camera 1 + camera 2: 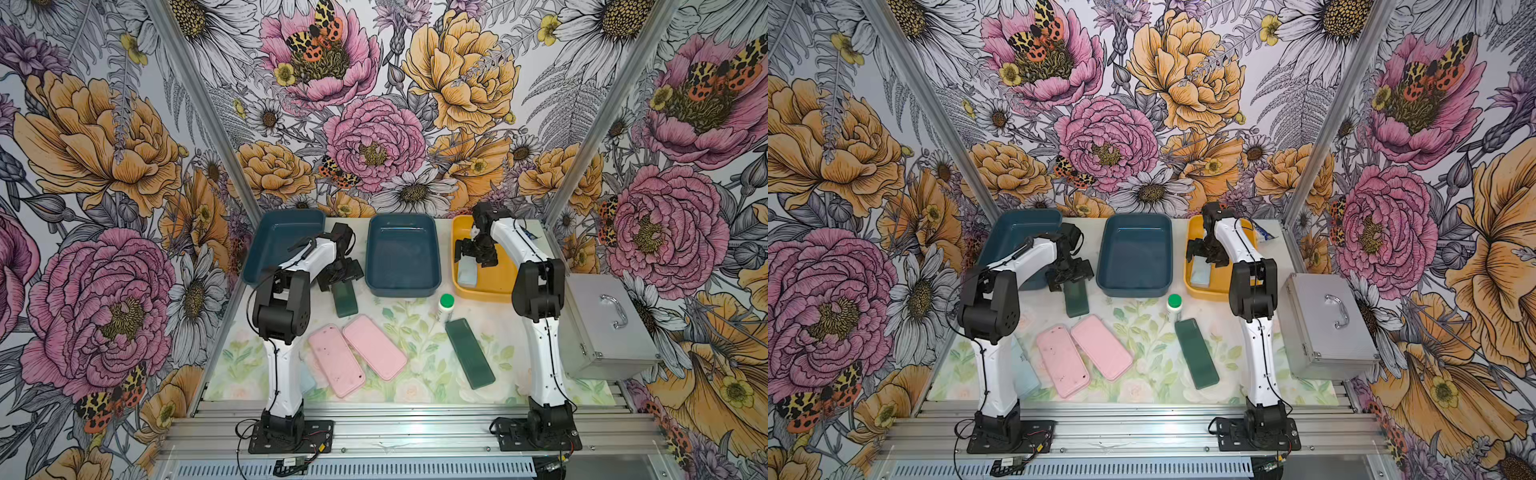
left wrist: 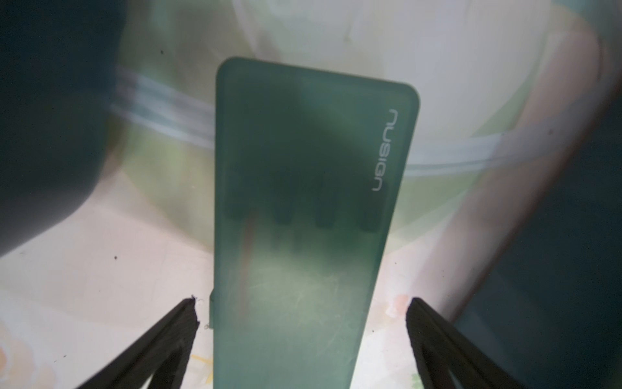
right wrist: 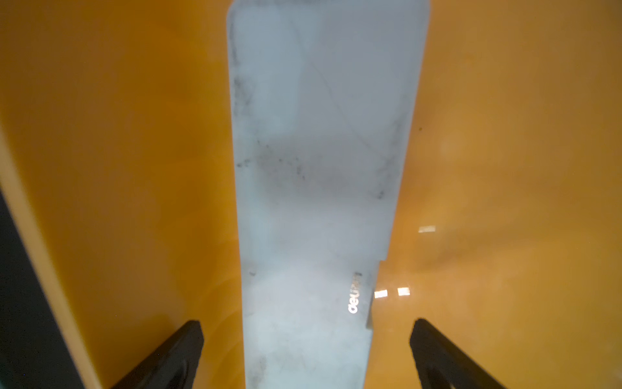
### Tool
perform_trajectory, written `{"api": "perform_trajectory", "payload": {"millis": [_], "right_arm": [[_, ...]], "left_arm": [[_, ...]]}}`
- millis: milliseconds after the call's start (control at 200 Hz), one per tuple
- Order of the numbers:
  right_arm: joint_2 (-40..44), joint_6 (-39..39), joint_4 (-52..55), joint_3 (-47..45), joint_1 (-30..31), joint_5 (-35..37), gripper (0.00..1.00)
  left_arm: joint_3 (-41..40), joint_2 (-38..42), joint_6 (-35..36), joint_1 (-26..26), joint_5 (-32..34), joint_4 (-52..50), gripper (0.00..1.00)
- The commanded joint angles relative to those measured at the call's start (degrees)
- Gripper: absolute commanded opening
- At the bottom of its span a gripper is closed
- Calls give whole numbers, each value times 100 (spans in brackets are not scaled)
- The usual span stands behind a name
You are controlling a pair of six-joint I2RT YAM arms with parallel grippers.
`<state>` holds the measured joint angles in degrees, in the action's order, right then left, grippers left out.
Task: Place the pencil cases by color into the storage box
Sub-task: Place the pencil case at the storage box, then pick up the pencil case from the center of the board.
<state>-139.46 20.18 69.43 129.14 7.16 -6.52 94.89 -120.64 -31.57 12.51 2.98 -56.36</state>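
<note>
You saw little of the blue case (image 1: 1027,370) at 7 o'clock on the table (image 1: 1154,374); the left arm (image 1: 994,374) hid most of it. The right gripper (image 1: 473,258) covered the far end of the binned case (image 1: 468,275). At 1 o'clock, a packet (image 1: 1264,235) was too small to identify. The left wrist view's background was blurred.

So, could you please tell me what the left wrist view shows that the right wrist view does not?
Only the left wrist view: a dark green pencil case lying on the floral mat beneath the left gripper. Only the right wrist view: a light blue pencil case lying in the yellow bin beneath the right gripper. Both: open jaws either side of a case, not touching it.
</note>
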Motion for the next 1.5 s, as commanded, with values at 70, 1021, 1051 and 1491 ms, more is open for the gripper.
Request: {"api": "perform_trajectory", "payload": {"millis": [70, 1021, 1051, 1491], "right_arm": [[567, 170, -88, -167, -23, 524, 99], [3396, 22, -406, -2195, -4, 523, 91], [3439, 15, -428, -2245, -4, 505, 92], [4312, 16, -662, -3007, 188, 138, 92]], "left_arm": [[145, -249, 128, -45, -101, 2, 99], [-347, 1123, 684, 140, 52, -96, 41], [-386, 1312, 772, 203, 11, -107, 41], [85, 2753, 1695, -769, 145, -640, 41]]}}
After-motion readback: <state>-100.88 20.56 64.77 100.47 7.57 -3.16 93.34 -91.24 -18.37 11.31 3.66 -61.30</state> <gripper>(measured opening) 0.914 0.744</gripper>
